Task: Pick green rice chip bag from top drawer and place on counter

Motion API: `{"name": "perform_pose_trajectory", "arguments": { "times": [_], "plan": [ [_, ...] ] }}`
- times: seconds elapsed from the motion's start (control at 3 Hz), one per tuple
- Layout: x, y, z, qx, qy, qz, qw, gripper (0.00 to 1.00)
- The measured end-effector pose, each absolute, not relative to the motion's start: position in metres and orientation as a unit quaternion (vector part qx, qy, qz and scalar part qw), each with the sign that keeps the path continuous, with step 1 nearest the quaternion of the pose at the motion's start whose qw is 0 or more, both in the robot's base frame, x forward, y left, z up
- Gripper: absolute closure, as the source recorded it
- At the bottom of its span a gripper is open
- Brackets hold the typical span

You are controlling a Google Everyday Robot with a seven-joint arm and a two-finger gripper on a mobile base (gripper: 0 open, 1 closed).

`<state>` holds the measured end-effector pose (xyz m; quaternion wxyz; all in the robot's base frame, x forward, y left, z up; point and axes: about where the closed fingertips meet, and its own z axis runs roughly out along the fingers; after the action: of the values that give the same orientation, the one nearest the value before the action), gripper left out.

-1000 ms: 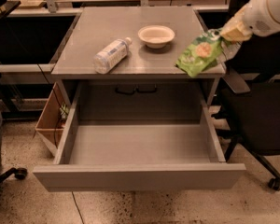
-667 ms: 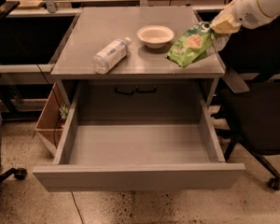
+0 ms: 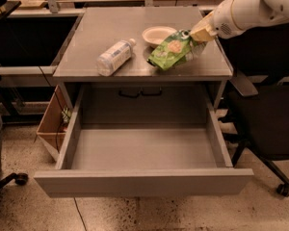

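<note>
Green crinkly rice chip bag (image 3: 169, 53) hangs tilted from our gripper (image 3: 196, 34), clenched on its top edge over the flat grey counter (image 3: 89, 32), beside 1 pale round bowl (image 3: 158, 34). We cannot read its lettering. Our wide grey top drawer (image 3: 144, 150) stands open.

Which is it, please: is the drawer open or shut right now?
Open: the drawer is pulled out toward the camera, its bare floor showing. The gripper, over the counter, grips the chip bag.
</note>
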<state>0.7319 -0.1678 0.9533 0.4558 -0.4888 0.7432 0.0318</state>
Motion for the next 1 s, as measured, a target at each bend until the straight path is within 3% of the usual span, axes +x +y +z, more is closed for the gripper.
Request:
{"name": "perform_pose_trajectory", "arguments": {
  "times": [0.33,0.67,1.0],
  "plan": [
    [0.748,-0.136,0.928,-0.486,0.741,0.073,0.458,0.83],
    [0.755,-0.115,0.910,-0.482,0.739,0.103,0.460,0.60],
    [0.757,-0.100,0.899,-0.486,0.734,0.124,0.458,0.29]
  ]
}}
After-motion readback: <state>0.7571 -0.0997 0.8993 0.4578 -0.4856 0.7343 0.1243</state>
